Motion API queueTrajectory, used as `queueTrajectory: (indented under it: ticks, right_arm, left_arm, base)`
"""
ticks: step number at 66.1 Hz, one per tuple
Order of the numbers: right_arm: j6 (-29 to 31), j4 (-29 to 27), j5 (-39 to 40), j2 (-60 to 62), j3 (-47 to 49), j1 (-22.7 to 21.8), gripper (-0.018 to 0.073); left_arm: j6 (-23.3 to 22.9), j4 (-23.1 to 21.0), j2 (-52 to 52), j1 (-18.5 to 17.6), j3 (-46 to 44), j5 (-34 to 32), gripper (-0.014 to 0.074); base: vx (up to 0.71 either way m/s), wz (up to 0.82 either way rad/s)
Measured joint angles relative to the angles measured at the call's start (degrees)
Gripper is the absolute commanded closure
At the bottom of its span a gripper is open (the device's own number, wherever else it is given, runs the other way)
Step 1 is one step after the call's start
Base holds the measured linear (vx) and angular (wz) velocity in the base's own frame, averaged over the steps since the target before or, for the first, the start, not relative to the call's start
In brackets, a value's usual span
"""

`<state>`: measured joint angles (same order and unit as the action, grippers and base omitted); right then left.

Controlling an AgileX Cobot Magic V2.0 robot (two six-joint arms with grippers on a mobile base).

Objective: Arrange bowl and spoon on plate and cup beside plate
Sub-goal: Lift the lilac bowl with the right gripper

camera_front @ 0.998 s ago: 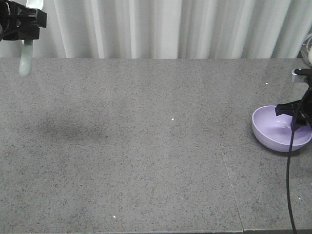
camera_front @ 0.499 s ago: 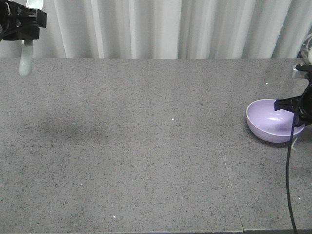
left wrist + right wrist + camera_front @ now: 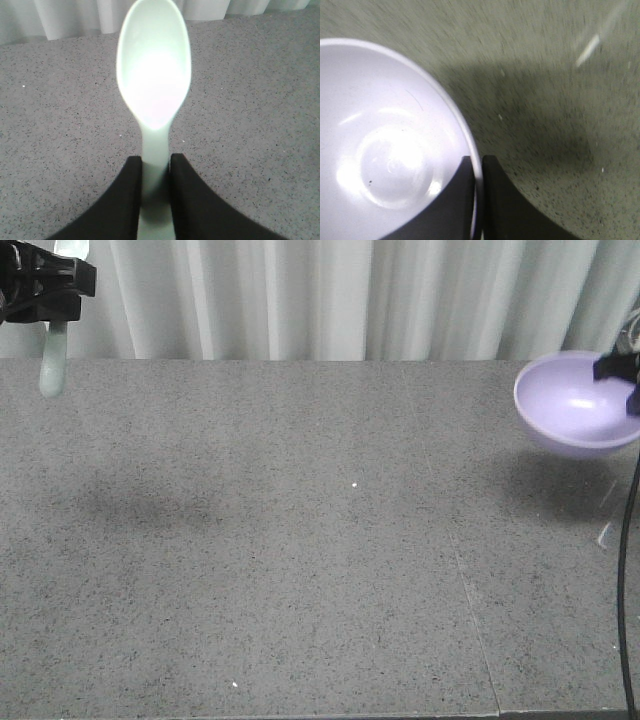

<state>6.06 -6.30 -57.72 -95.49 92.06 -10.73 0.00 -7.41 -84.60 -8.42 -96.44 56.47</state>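
Across the near part of the front view, the grey speckled desk (image 3: 300, 570) is stretching wide, and a black cable (image 3: 625, 580) is hanging down at its right edge. Farther back on the right, the right gripper (image 3: 620, 375) is holding the bowl (image 3: 572, 405) in the air above the desk, tilted so its inside is facing the camera; a dark shadow is falling on the desk beneath it. Its fingers (image 3: 455, 200) are pinching the bowl's rim, nearly closed. At the far left, the left gripper (image 3: 55, 318) is clamping the spoon (image 3: 50, 370) by its handle, the head pointing up over the desk's far edge. Behind everything, a pale curtain (image 3: 330, 300) is hanging.
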Motion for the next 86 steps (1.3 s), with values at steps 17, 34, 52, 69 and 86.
queueTrajectory:
  ticks: [17, 34, 52, 69, 86]
  right_arm:
    - [1.5, -3.5, -3.2, 7.9, 5.3, 0.0, 0.0567]
    - [1.6, -3.6, -4.1, 13.6, 5.5, 0.0, 0.0566]
    - [1.6, -3.6, -4.2, 16.5, 5.5, 0.0, 0.0566]
    - [1.7, -3.6, -3.3, 17.7, 5.5, 0.0, 0.0566]
    - [1.7, -3.6, -3.3, 17.7, 5.5, 0.0, 0.0566]
  left_arm:
    - [-0.3, 0.0, 0.0, 0.0, 0.0, 0.0, 0.0603]
    - [0.0, 0.0, 0.0, 0.0, 0.0, 0.0, 0.0603]
    - [-0.3, 0.0, 0.0, 0.0, 0.0, 0.0, 0.0603]
    - [-0.3, 0.0, 0.0, 0.0, 0.0, 0.0, 0.0603]
    - [0.0, 0.0, 0.0, 0.0, 0.0, 0.0, 0.0603]
  base:
    - [0.00, 0.00]
    - [0.00, 0.00]
    - [0.00, 0.00]
    - [0.00, 0.00]
    - [0.00, 0.00]
